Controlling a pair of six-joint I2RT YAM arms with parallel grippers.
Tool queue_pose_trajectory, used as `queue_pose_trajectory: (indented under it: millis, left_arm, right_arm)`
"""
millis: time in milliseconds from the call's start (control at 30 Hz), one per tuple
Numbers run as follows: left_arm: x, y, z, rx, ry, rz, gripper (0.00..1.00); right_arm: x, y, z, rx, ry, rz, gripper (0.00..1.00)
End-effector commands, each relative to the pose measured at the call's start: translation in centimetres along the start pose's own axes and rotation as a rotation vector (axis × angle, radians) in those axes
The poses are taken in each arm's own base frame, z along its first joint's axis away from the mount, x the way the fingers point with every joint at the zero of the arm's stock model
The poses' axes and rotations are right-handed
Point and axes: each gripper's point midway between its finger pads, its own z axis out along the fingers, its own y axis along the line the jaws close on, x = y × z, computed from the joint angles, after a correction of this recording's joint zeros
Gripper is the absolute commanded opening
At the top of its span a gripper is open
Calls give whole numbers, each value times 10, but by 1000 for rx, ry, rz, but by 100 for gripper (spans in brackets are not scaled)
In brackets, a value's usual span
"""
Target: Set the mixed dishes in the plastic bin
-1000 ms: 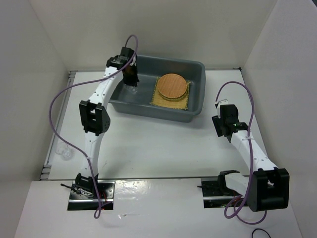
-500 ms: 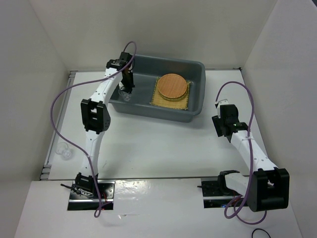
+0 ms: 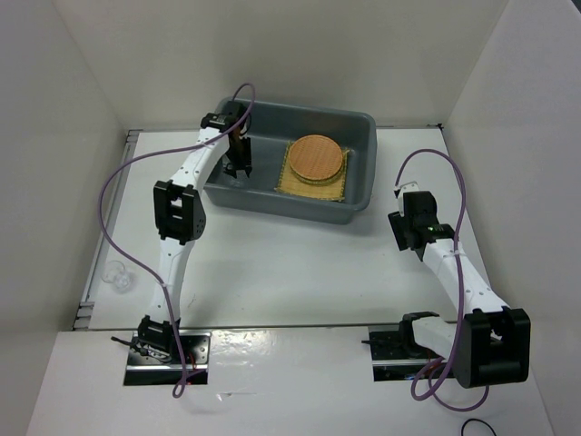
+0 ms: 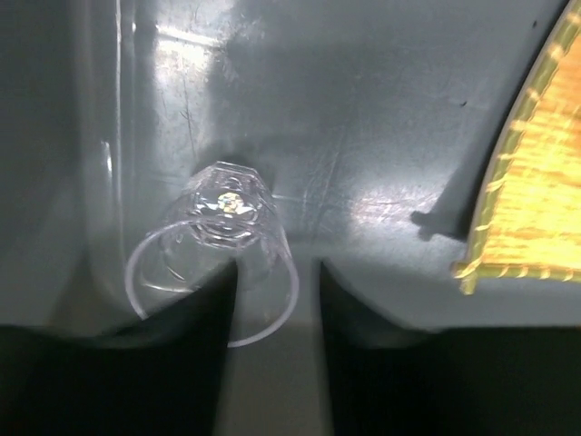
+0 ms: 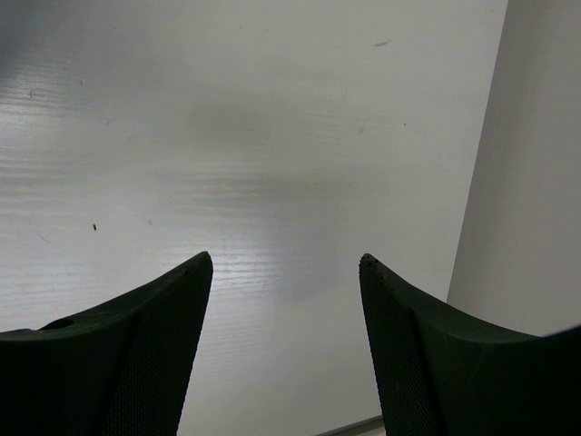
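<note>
Left hand [image 4: 277, 272] released, parted over a clear cup [image 4: 218, 241] standing at the plastic bin's [image 3: 290, 204] left end beside stacked plates [image 3: 316, 159]; I see another cup [image 3: 116, 275] at the counter's [image 3: 300, 263] left edge, right hand [image 5: 283, 263] parted, empty.

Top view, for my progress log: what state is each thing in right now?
Bin: upright, holding mat, plate and one cup.
Mat: flat in bin.
Plate: stacked on mat.
Cup: upright on bin floor, ungripped.
Outer cups: at left edge of table, outside bin; count unclear.
Left end effector: open, empty, inside bin beside cup.
Right end effector: open, empty, over table.
</note>
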Motion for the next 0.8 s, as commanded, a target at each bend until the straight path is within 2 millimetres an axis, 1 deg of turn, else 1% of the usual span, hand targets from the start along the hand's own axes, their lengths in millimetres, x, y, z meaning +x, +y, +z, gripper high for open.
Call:
queue_pose_trajectory:
  millis: [0, 33, 67, 100, 133, 167, 200, 233, 267, 333, 367, 400, 433, 467, 500, 533, 567, 600, 633, 667, 700, 733, 767]
  left_arm:
    - [-7, -5, -18, 21, -31, 10, 52]
    - [-12, -6, -27, 29, -52, 10, 60]
    - [-18, -6, -36, 28, -79, 8, 70]
    - [-21, -3, -40, 13, -94, 7, 86]
    - [-26, -1, -50, -2, -118, 5, 92]
    - [-40, 7, -72, -45, -190, -14, 97]
    - [-44, 15, -87, -87, -219, -35, 99]
    - [-51, 18, -106, -121, -268, -37, 99]
    - [-64, 34, -142, -193, -370, -74, 99]
    - [-73, 53, -179, -280, -468, -126, 99]
    - [-74, 64, -208, -316, -532, -209, 99]
    - [-75, 87, -228, -437, -599, -278, 99]
    - [-60, 107, -219, -539, -569, -312, 99]
    - [-60, 125, -251, -554, -677, -435, 99]
    - [-54, 140, -253, -582, -699, -474, 99]
    - [-42, 152, -288, -539, -770, -527, 99]
    - [-21, 174, -247, -563, -721, -554, 99]
    - [-6, 178, -238, -498, -708, -610, 99]
    - [12, 189, -256, -458, -746, -681, 99]
    - [35, 211, -247, -486, -708, -753, 99]
    - [69, 222, -217, -520, -623, -808, 99]
    - [87, 226, -213, -513, -589, -843, 99]
    - [108, 232, -203, -544, -528, -860, 98]
  right_arm:
    - [-6, -2, 0, 23, -35, 20, 71]
    - [-6, -2, 0, 23, -35, 20, 71]
    - [-6, -2, 0, 23, -35, 20, 71]
    - [-6, -2, 0, 23, -35, 20, 71]
    - [-6, -3, 0, 32, -33, 20, 73]
    - [-6, -3, 0, 32, -33, 20, 73]
    - [-6, -3, 0, 32, -33, 20, 73]
    - [-6, -3, 0, 32, -33, 20, 73]
    - [-6, -3, 0, 32, -33, 20, 73]
    - [-6, -3, 0, 32, -33, 20, 74]
    - [-6, -3, 0, 32, -33, 20, 74]
    - [-6, -3, 0, 32, -33, 20, 74]
    - [-6, -3, 0, 32, -33, 20, 74]
    - [-6, -3, 0, 32, -33, 20, 74]
    - [-6, -3, 0, 32, -33, 20, 74]
    - [-6, -3, 0, 32, -33, 20, 74]
    - [-6, -3, 0, 32, -33, 20, 74]
    - [-6, -3, 0, 32, -33, 20, 74]
    - [-6, -3, 0, 32, -33, 20, 74]
    - [-6, -3, 0, 32, -33, 29, 74]
    - [-6, -3, 0, 32, -33, 29, 74]
    - [-6, -3, 0, 32, -33, 29, 74]
    - [-6, -3, 0, 32, -33, 29, 74]
